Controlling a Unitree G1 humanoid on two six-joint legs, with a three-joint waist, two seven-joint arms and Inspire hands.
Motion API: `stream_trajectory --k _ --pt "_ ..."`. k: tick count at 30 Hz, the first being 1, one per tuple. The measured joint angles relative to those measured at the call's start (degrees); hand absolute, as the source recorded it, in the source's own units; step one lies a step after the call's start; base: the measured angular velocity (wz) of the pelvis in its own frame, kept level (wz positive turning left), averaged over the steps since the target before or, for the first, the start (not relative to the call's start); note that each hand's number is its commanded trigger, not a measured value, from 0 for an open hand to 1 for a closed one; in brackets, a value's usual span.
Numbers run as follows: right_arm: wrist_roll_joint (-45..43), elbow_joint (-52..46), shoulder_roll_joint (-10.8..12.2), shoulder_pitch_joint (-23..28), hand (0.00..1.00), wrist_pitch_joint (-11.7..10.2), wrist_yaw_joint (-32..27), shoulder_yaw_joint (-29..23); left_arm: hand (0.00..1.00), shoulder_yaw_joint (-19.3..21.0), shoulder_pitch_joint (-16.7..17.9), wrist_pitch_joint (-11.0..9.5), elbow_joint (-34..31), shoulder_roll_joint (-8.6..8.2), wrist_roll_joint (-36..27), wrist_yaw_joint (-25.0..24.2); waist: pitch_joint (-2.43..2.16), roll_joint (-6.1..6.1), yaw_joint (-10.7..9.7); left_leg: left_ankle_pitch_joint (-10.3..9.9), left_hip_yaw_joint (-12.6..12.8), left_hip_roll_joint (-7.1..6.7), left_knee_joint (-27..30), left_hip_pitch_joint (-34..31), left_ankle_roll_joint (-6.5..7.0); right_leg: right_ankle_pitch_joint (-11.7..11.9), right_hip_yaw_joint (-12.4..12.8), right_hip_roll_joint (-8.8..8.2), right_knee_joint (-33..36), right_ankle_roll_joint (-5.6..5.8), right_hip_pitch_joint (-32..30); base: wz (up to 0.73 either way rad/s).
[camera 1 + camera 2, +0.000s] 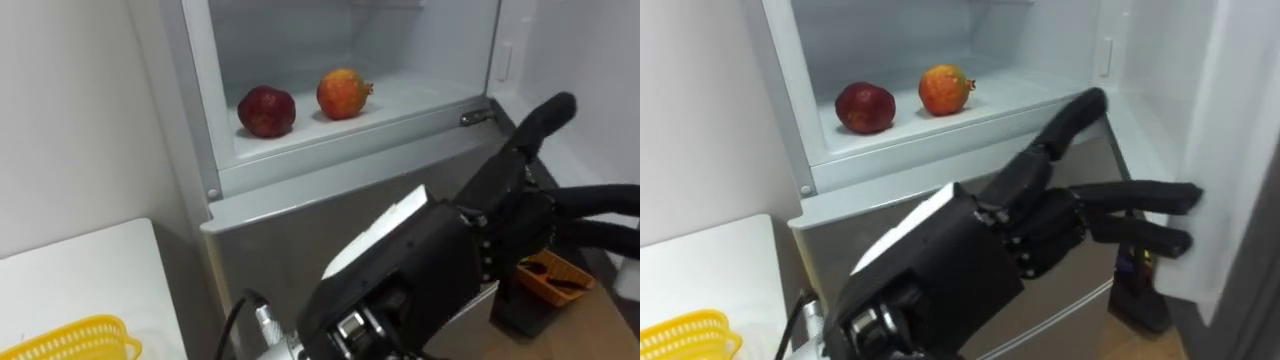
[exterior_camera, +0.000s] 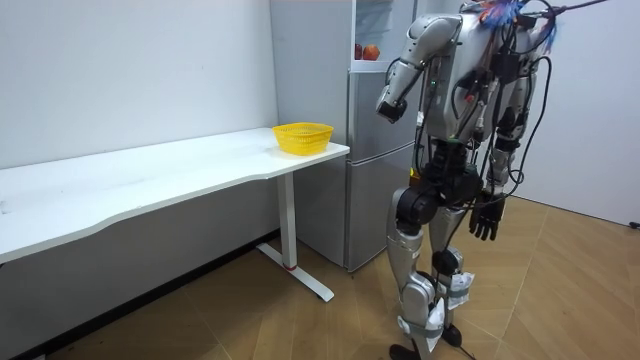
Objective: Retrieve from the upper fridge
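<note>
Two round fruits lie on the white shelf point(image 1: 425, 85) of the tall grey fridge's point(image 2: 375, 150) open upper compartment. The dark red round fruit point(image 1: 266, 110) sits nearer the compartment's left wall. The orange-red round fruit point(image 1: 343, 93), with a small crown at its right end, lies just beside it to the right, with a small gap between the two. Both rest close to the shelf's front lip.

Below the lip, the closed grey lower door point(image 1: 290, 240) faces the robot. At the compartment's right corner there is a small metal hinge piece point(image 1: 476, 117). The open white upper door point(image 1: 1240, 150) stands at the right.

The robot's black left hand point(image 1: 450, 250) is raised in front of the lower door, below and to the right of both fruits and well apart from them. It holds nothing. Its fingers point(image 1: 1140, 195) are straight and spread, reaching right to the inner edge of the open door; whether they touch it cannot be told. The thumb points up towards the shelf's right front corner. Nothing stands between the hand and the fruits.

On the wooden floor, low at the right past the hand, lies a small orange tray-like thing point(image 1: 555, 275) on a dark block.

In the room view the robot stands upright, close to the fridge. Its right hand point(image 2: 487, 218) hangs at its side with the fingers loosely relaxed and empty. To the room view's left of the fridge, a yellow woven plastic basket point(image 2: 303, 137) sits at the near end of a long white table point(image 2: 150, 180).
</note>
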Motion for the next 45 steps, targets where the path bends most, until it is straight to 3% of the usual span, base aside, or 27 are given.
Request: stream_trajectory --k 4,7,14,20,27,30,33,37,40,41,45 --pt "0.8 0.0 -1.0 0.0 0.00 0.0 -0.5 -0.1 0.00 -1.0 -3.2 0.8 2.7 -1.82 0.0 -0.6 0.06 0.41 -1.9 0.0 0.3 0.04 0.1 0.0 0.00 0.0 -0.1 -0.02 0.0 -0.02 0.1 0.00" --pt "1.0 0.1 -1.1 0.1 0.00 0.1 -0.5 -0.3 0.00 -1.8 -5.6 1.6 3.5 -2.18 0.0 -1.2 0.10 0.51 -3.3 0.0 0.3 0.01 0.1 0.1 0.00 0.1 0.0 0.08 -0.1 -0.07 0.1 -0.02" --pt "2.1 0.2 -1.2 0.5 0.00 0.2 -0.4 -0.6 0.00 -3.1 -8.9 2.4 6.8 -4.68 0.0 -2.3 0.53 1.35 -5.2 0.0 1.5 0.06 0.1 0.5 0.00 0.2 1.5 0.14 0.0 -0.11 0.0 -0.09" --pt "3.5 0.5 -1.2 0.3 0.00 0.3 -0.5 -0.6 0.00 -4.4 -10.8 2.6 8.4 -4.93 0.1 -2.2 0.52 1.48 -6.5 0.0 1.7 0.07 0.0 0.5 0.00 0.3 1.5 0.30 0.0 -0.09 -0.1 -0.01" --pt "4.5 0.8 -1.6 0.2 0.00 0.7 -0.4 -0.6 0.00 -3.9 -10.8 3.1 8.1 -4.90 0.1 -2.2 0.39 1.72 -6.1 0.0 1.8 0.08 0.1 0.4 0.00 0.3 2.6 0.70 0.1 -0.10 -0.4 -0.03" --pt "4.4 0.9 -1.9 0.3 0.00 0.9 -0.1 -0.6 0.00 -3.6 -10.8 3.1 7.7 -4.64 0.6 -2.1 0.39 1.71 -4.8 0.0 1.6 0.12 0.1 0.6 -0.01 0.4 2.8 0.84 0.1 -0.19 -0.3 -0.06" --pt "4.6 1.1 -2.0 0.2 0.00 0.8 0.2 -1.1 0.00 -2.7 -9.4 3.1 5.3 -2.84 1.5 -2.1 0.41 1.68 -2.6 0.0 1.2 0.17 0.0 0.6 -0.03 0.5 2.1 0.76 0.2 -0.29 -0.2 0.00" --pt "3.8 1.2 -1.9 0.5 0.00 0.0 0.6 -2.8 0.00 5.9 -4.4 3.2 0.6 1.35 3.4 -2.0 0.64 0.78 0.8 0.1 -0.6 0.15 0.0 0.4 -0.17 -0.1 -0.4 0.21 1.1 -0.55 -0.1 0.26" --pt "2.8 1.2 -1.9 1.2 0.00 -0.1 0.0 -3.6 0.00 12.7 0.3 3.3 -4.2 3.16 5.9 -0.3 0.15 -0.11 4.7 0.2 -2.0 0.15 0.2 -0.1 -0.30 -0.2 -1.6 -0.04 1.0 -0.65 0.0 0.27" --pt "1.1 1.1 -1.8 1.5 0.00 -0.1 0.0 -4.3 0.00 15.2 2.0 3.2 -5.9 3.42 7.0 0.6 -0.20 -0.58 5.9 0.3 -2.7 0.11 0.2 -0.3 -0.34 -0.3 -2.4 -0.09 1.0 -0.71 0.0 0.27" --pt "-1.1 1.5 -1.5 1.7 0.00 -0.5 -0.8 -6.4 0.00 21.4 6.5 1.7 -7.1 3.66 12.0 4.7 -0.64 -1.42 9.5 0.3 -5.0 0.03 0.8 -0.6 -0.33 -0.3 -4.4 -0.35 0.2 -0.73 1.3 0.31"
